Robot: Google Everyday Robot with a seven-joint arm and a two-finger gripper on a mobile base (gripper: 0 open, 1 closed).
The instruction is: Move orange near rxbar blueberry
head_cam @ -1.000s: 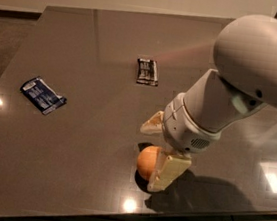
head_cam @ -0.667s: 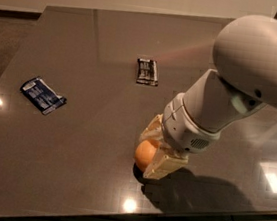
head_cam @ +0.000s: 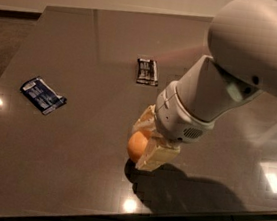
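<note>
The orange (head_cam: 136, 145) is a round orange fruit near the front middle of the dark table, held between my gripper's pale fingers and lifted slightly above its shadow. My gripper (head_cam: 147, 141) is shut on it, one finger (head_cam: 157, 156) in front and the other behind. The rxbar blueberry (head_cam: 43, 95) lies flat in its dark blue wrapper at the table's left, well away from the orange.
A black-and-white wrapped bar (head_cam: 147, 72) lies behind the gripper, toward the table's middle. The table's front edge (head_cam: 175, 219) runs close below the orange. My large white arm (head_cam: 233, 79) covers the right side of the table.
The fingers have closed around the orange. The gripper and orange have shifted slightly back and up from the table.
</note>
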